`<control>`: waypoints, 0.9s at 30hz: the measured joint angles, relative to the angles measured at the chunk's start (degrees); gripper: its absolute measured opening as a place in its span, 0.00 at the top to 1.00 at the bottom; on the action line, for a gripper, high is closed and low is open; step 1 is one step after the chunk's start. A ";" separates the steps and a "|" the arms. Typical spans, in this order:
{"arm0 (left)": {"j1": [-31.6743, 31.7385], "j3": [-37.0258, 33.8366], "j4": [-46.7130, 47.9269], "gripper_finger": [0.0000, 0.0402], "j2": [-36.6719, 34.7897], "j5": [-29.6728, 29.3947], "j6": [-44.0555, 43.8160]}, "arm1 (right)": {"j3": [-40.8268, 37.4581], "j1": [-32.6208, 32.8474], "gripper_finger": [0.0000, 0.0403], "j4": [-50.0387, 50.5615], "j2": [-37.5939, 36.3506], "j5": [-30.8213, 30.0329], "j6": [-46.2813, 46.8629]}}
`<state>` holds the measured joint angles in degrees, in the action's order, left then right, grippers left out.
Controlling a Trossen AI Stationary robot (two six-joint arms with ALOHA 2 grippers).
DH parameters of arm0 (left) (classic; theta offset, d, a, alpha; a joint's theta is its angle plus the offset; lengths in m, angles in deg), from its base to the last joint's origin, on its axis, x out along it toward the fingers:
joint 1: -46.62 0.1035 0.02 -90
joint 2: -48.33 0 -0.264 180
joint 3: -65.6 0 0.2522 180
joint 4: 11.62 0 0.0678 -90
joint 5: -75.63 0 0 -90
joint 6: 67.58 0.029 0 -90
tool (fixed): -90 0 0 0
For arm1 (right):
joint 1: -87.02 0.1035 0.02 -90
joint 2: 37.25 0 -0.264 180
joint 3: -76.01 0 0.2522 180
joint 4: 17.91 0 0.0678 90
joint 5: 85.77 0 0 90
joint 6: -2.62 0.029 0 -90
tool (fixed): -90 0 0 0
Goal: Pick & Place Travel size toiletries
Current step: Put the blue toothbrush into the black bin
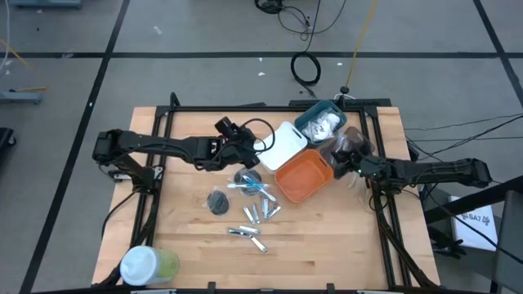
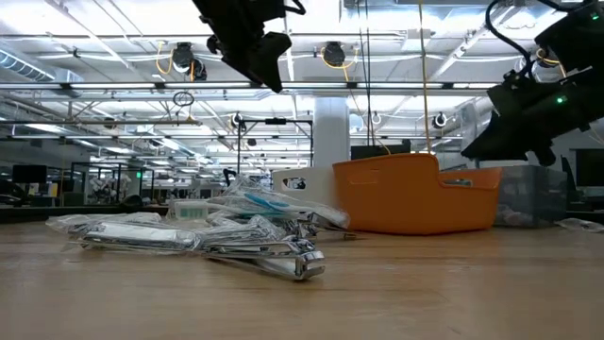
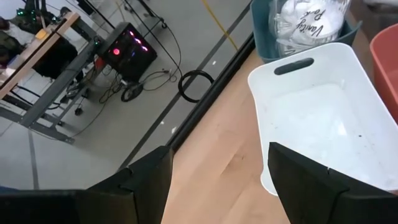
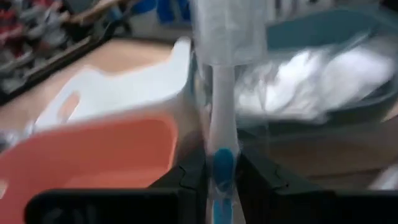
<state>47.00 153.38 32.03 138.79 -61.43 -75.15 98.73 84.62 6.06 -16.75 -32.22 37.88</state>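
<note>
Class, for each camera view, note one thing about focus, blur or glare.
High view: evenly lit and sharp. Low view: bright ceiling lights, arms in silhouette. Left wrist view: white bin crisp. Right wrist view: soft blur throughout, with the clear-wrapped stick in the right gripper.

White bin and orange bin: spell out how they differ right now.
The white bin lies nearer the left gripper, whose fingers stand open above its edge; the orange bin lies nearer the right gripper. In the left wrist view the white bin looks empty; the orange bin's inside shows nothing in the high view. Both are open-topped, touching side by side on the table.
</note>
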 joint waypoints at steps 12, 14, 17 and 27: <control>0.35 -0.02 -0.06 0.36 0.00 -0.07 -0.70 | -1.36 0.01 0.50 -0.50 0.00 4.73 1.67; 0.35 -0.02 -0.04 0.36 0.00 0.01 -0.76 | -1.36 -0.16 0.47 -0.45 0.00 2.50 1.51; 0.35 -0.02 -0.04 0.36 0.00 0.03 -0.77 | -1.42 -0.17 0.45 -1.70 0.00 -0.99 0.27; 0.35 -0.02 -0.13 0.36 0.00 0.05 -1.19 | -0.90 -1.48 0.49 -25.10 2.52 6.38 -22.42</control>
<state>47.35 153.36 31.90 138.79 -61.38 -76.34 97.83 83.14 -19.04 -14.23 -25.84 15.45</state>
